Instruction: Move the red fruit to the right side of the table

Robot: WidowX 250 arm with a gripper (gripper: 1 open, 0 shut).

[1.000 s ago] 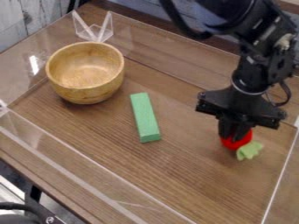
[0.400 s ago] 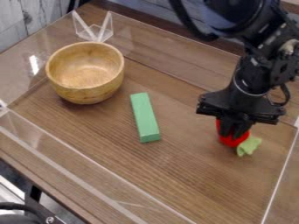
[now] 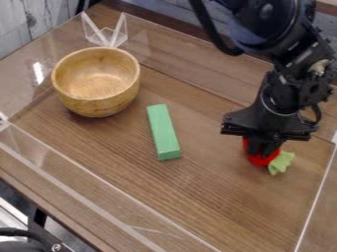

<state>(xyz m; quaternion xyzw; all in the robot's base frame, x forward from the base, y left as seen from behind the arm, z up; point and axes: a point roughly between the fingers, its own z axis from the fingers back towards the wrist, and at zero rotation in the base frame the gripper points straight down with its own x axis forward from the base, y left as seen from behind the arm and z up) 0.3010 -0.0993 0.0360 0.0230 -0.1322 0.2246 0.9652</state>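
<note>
The red fruit (image 3: 265, 153), a small bright red toy strawberry with a pale green leafy stem, rests on the brown wood-grain table (image 3: 118, 182) near its right edge. My black gripper (image 3: 267, 143) comes down on it from above, shut on the strawberry; the upper part of the fruit is hidden by the fingers. The green stem sticks out to the lower right of the fingers.
A long green block (image 3: 164, 132) lies in the middle of the table. A wooden bowl (image 3: 97, 80) stands at the back left. Low clear acrylic walls (image 3: 313, 212) edge the tabletop, the right one close to the fruit.
The arm's upper links have shifted slightly downward; the gripper and the strawberry stay near the right edge, barely moved.
</note>
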